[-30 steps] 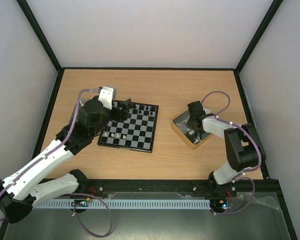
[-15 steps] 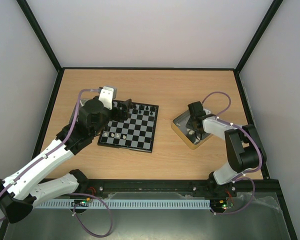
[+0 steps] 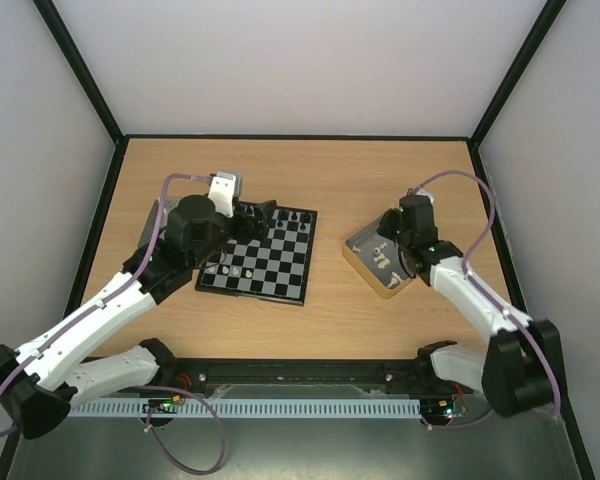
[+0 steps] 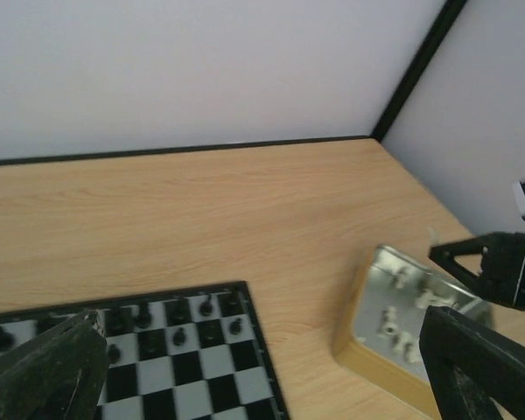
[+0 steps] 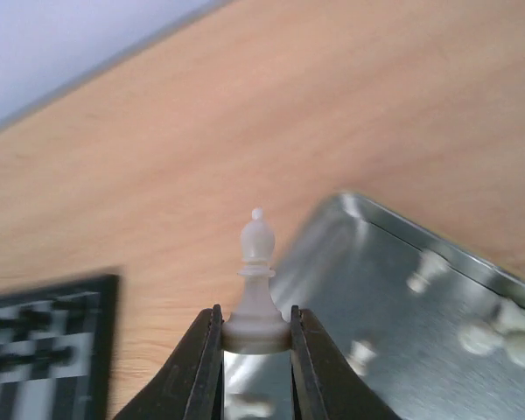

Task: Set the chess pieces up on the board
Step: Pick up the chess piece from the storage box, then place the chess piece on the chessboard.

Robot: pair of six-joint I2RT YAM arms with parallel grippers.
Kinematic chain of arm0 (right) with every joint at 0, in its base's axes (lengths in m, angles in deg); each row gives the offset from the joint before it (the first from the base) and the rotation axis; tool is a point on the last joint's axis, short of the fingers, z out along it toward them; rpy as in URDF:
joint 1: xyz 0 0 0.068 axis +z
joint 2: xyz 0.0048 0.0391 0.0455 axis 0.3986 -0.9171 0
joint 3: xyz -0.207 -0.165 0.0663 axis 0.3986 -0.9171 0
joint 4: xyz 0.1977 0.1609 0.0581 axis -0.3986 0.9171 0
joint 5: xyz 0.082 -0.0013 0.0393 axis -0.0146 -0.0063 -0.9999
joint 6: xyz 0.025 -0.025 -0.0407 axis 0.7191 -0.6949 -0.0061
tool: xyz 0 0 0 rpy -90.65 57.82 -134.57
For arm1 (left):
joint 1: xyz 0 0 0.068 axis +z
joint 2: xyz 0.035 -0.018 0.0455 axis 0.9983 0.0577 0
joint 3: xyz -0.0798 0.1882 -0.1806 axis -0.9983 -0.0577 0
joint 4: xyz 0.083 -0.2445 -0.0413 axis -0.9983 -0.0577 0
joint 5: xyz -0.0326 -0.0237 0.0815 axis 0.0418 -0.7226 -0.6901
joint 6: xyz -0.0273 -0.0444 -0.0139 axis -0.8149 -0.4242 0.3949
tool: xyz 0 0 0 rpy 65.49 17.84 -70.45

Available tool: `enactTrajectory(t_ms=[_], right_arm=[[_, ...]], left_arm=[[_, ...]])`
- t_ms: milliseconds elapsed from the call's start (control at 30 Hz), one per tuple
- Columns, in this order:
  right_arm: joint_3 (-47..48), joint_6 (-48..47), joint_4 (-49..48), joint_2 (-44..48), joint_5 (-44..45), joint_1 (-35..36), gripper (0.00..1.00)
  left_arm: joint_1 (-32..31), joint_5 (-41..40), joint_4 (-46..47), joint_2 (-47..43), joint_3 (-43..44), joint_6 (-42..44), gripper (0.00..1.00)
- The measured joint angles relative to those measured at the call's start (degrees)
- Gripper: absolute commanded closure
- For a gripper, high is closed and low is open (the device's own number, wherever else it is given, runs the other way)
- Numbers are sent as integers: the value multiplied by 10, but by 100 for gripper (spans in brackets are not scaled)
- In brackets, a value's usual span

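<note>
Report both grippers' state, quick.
Left gripper: open, holding nothing.
Right gripper: closed on a white bishop.

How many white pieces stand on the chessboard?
4 white pieces, side by side in the chessboard's second-nearest row, at its left. The left arm may hide others.

One board (image 3: 270, 266), one gold-sided tin (image 3: 362, 270), two arms (image 3: 110, 310)
</note>
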Motion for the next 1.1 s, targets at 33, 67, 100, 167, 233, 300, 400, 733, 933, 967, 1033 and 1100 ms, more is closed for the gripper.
enactTrajectory(t_ms=[33,67,100,167,233,300,400,733,933,967,1033,1100], right_arm=[[-4,-5,-12,23,-14,0,85],[-9,-10,-26,47,-31,0,85],[-12,-12,-35,65,-43,0,85],[-22,-19,-60,113,-84,0,86],[-28,-25,-79,151,-121,0,86],[-35,-32,-109,194,-172,0,86],[-49,-34,-159,251,-247,0,85],[-56,2,-284,272,-490,0,85],[-56,1,-297,256,-588,0,85],[-56,0,-297,256,-603,1,85],[-56,-3,-300,257,-624,4,84],[-56,-8,-299,257,-638,6,83]], left_arm=[[0,13,7,4,-1,-11,1],[0,28,17,9,-2,-23,1],[2,44,30,14,-5,-37,1],[2,82,58,26,-12,-67,1],[2,117,85,38,-18,-94,1],[2,152,112,51,-20,-120,1],[2,212,157,71,-20,-155,1],[2,388,251,137,27,-249,6],[2,462,267,175,73,-282,24],[2,472,267,182,79,-287,27],[2,494,268,196,88,-292,31],[2,520,273,209,91,-295,33]])
